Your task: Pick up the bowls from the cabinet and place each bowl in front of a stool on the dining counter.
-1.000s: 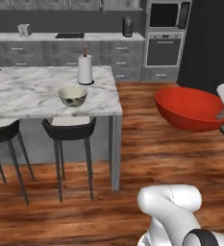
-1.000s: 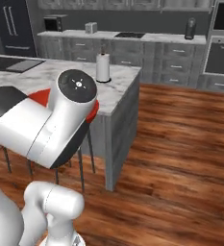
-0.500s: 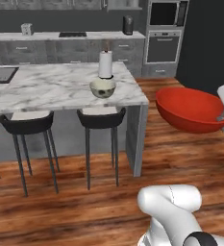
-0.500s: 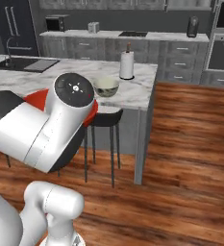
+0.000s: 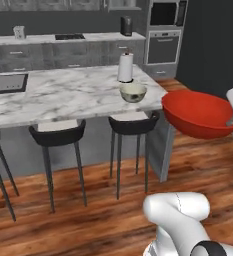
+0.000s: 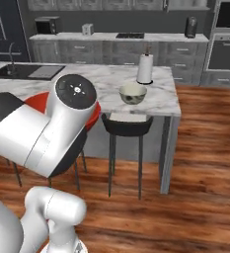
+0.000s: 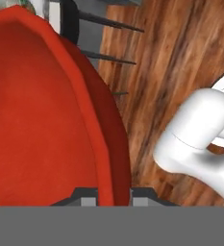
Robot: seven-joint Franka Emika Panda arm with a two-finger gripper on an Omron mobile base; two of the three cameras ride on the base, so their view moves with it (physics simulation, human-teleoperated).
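My gripper (image 7: 114, 198) is shut on the rim of the glossy red bowl (image 5: 200, 115), which hangs in the air to the right of the dining counter (image 5: 63, 95), off its end. In the right base view my arm hides most of the red bowl (image 6: 39, 101). The cream bowl (image 5: 133, 92) stands on the marble near the counter's right end, above the rightmost stool (image 5: 133, 125). Another stool (image 5: 57, 134) stands to its left with bare marble above it. Grey wall cabinets (image 5: 48, 6) line the back wall; I cannot tell which is the task's cabinet.
A paper towel roll (image 5: 125, 67) stands just behind the cream bowl. A black inset sink (image 5: 5, 82) lies at the counter's left. The back worktop has a cooktop (image 5: 69, 36), with an oven (image 5: 163, 47) to its right. Wood floor lies open beyond the counter's end.
The dining counter has slid right in both base views, so the camera has moved. The red bowl has stayed in my gripper, and the cream bowl has kept its place on the counter.
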